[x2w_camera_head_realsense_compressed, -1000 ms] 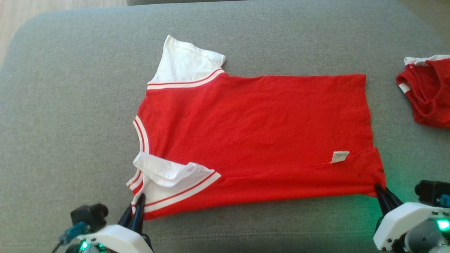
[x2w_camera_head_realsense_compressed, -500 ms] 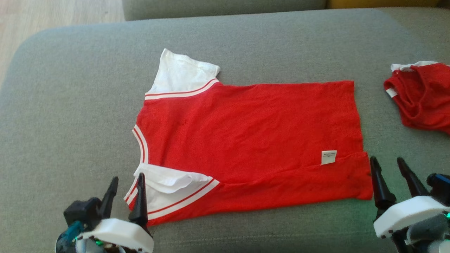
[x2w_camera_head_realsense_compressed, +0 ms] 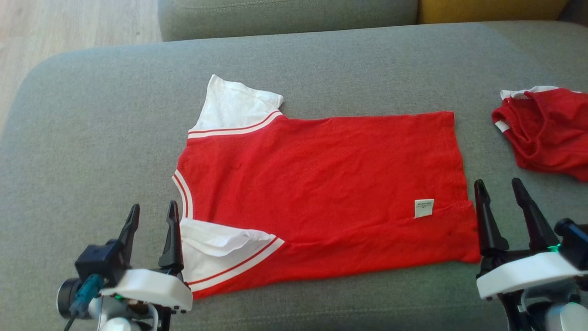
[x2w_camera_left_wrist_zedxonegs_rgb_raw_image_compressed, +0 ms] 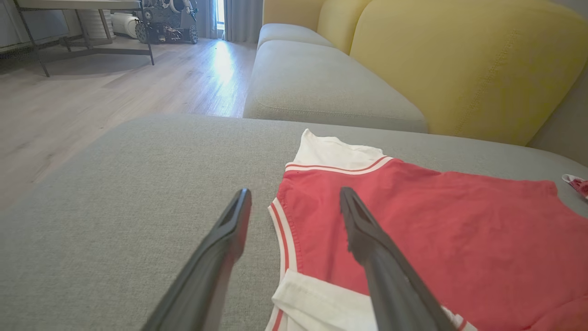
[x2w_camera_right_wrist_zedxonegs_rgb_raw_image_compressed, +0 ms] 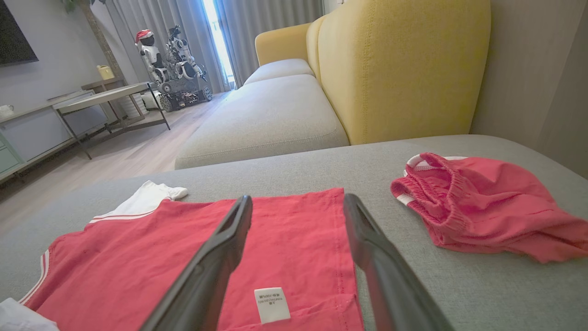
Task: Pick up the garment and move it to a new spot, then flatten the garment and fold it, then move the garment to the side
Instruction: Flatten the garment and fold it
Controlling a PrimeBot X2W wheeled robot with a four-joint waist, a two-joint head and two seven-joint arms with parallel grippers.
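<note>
Red garment (x2w_camera_head_realsense_compressed: 321, 193) spread at centre of grey cushion (x2w_camera_head_realsense_compressed: 92, 138)
Left gripper (x2w_camera_head_realsense_compressed: 154, 205) jaws apart, empty, beside near-left sleeve (x2w_camera_head_realsense_compressed: 216, 243); right gripper (x2w_camera_head_realsense_compressed: 498, 181) likewise spread, empty, beside near-right hem (x2w_camera_head_realsense_compressed: 468, 230); crumpled red shorts (x2w_camera_head_realsense_compressed: 546, 133) at far right

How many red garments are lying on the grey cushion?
2. The red shirt lies spread out in the middle; the crumpled red garment lies apart, to its right. None seems hidden.

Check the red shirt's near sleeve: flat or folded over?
Folded over. The white near sleeve is doubled back with a raised crease, while the far sleeve of the red shirt lies flat on the cushion.
</note>
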